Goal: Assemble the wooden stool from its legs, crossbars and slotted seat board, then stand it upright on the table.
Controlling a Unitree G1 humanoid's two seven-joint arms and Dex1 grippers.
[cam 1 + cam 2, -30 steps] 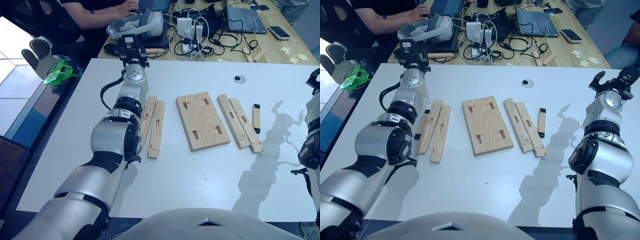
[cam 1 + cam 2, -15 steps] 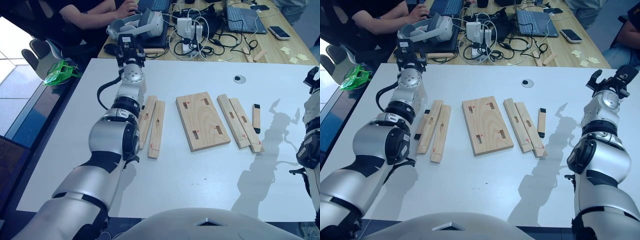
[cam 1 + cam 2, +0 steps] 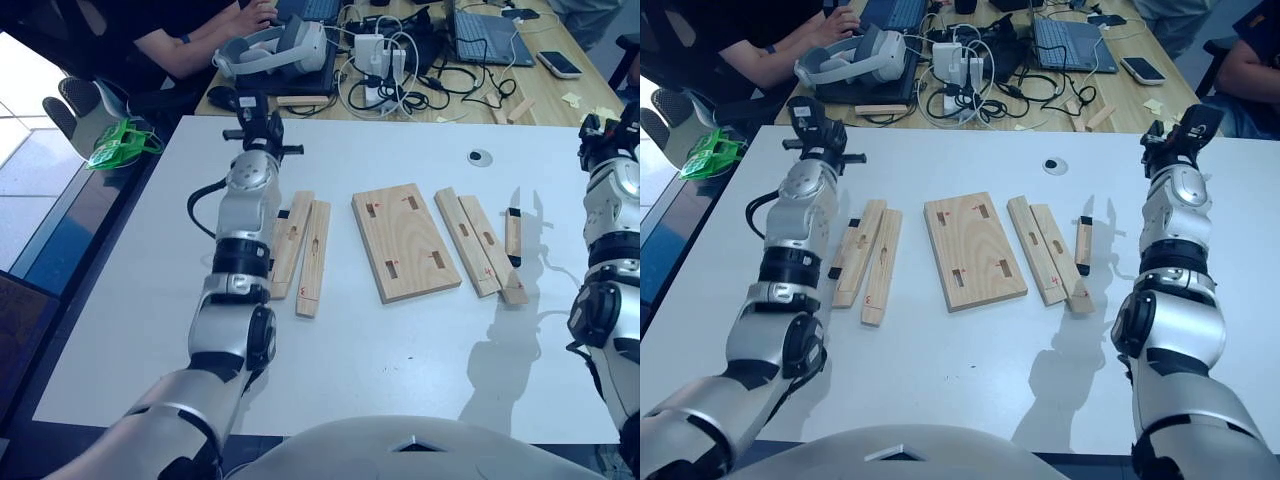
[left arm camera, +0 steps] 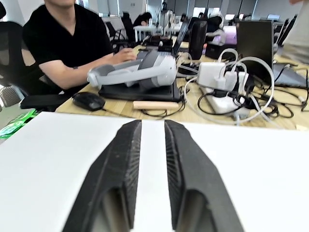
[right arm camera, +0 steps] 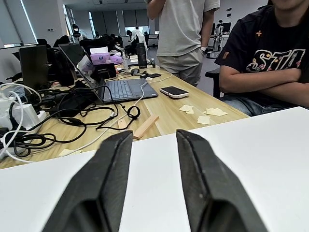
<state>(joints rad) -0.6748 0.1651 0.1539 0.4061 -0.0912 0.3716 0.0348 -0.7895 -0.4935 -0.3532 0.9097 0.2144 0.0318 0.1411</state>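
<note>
Nothing legible for you to log. Small red marks sit beside each slot of the slotted seat board (image 3: 404,242). More red marks sit near the ends of the left pair of legs (image 3: 313,257) and the right pair of legs (image 3: 478,243). All are too small to tell letters from numbers.

arms (image 3: 800,215): silver shells, black joints | cable (image 3: 192,205): black, left forearm | left end effector (image 4: 151,124): black, ribbed

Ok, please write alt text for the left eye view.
A flat wooden seat board with four slots lies unassembled on a white table between two pairs of long wooden slats. The robot's left arm and right arm flank them.
</note>
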